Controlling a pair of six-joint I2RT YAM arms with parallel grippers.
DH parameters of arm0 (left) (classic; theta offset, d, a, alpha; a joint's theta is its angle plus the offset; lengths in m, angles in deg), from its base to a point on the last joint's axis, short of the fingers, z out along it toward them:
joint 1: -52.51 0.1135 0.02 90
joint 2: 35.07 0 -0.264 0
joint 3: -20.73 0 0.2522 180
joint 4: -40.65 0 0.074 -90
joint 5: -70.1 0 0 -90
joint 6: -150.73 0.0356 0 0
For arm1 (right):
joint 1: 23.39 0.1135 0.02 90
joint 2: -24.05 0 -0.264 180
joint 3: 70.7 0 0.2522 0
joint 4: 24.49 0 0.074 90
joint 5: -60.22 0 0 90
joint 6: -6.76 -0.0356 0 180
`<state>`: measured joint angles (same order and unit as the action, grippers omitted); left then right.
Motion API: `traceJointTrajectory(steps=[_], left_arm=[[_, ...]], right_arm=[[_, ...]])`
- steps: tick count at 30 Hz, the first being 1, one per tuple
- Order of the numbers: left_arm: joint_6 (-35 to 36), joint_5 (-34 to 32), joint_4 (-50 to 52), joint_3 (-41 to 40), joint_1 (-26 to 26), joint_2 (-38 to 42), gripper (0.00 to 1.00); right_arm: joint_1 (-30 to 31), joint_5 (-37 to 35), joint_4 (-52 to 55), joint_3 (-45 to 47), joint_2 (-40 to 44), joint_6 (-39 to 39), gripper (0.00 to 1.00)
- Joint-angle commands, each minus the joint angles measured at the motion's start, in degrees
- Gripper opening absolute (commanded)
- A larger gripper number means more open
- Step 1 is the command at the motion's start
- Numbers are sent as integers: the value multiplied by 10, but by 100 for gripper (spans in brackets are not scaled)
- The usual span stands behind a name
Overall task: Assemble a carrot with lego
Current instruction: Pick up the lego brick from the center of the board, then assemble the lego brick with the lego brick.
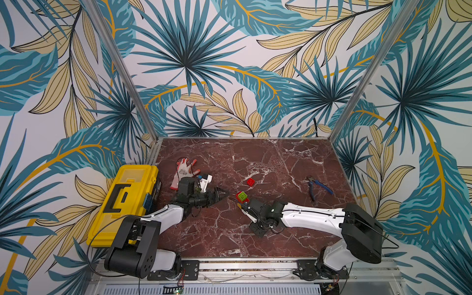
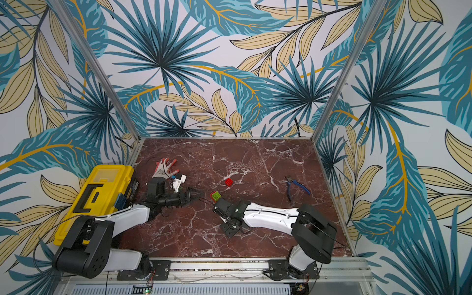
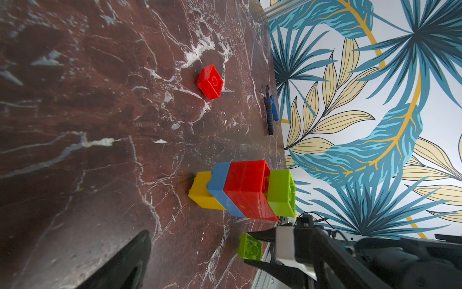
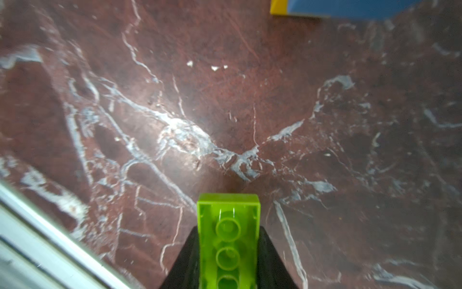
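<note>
A dark red, white-veined marble-look tabletop (image 1: 268,158) fills the enclosure floor. Near its middle stands a small upright stack of toy bricks (image 1: 242,196) (yellow at the base, then blue, red, lime green on top). A loose red toy brick (image 1: 250,181) lies near it, not touching. A white work glove with orange fingertips (image 1: 182,171) lies toward the left, blue-handled pliers (image 1: 318,187) toward the right, and a yellow plastic toolbox (image 1: 127,201) at the left edge.

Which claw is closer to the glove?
Left. The left claw hangs open close to the glove. The right claw is farther off, by the half-built carrot, shut on a green brick.
</note>
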<state>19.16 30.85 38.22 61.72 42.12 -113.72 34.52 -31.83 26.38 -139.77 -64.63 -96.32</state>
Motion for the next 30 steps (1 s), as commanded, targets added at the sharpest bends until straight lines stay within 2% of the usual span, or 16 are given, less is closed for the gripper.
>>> traceJointTrajectory(steps=[1,4,8,17,23,30], left_arm=[[5,-6,-12,-3,3,5,99],[6,-8,-12,1,0,-4,99],[10,-1,-12,11,-7,-21,99],[35,21,-12,23,-24,-32,100],[43,34,-12,29,-26,-43,99],[46,43,-12,37,-31,-55,99]], right_arm=[[4,0,111,-60,61,9,20],[-4,-23,180,-142,64,34,20],[-42,1,229,-251,16,56,20],[-77,20,299,-457,-159,69,20],[-90,16,316,-502,-212,58,20],[-92,7,314,-508,-228,57,20]])
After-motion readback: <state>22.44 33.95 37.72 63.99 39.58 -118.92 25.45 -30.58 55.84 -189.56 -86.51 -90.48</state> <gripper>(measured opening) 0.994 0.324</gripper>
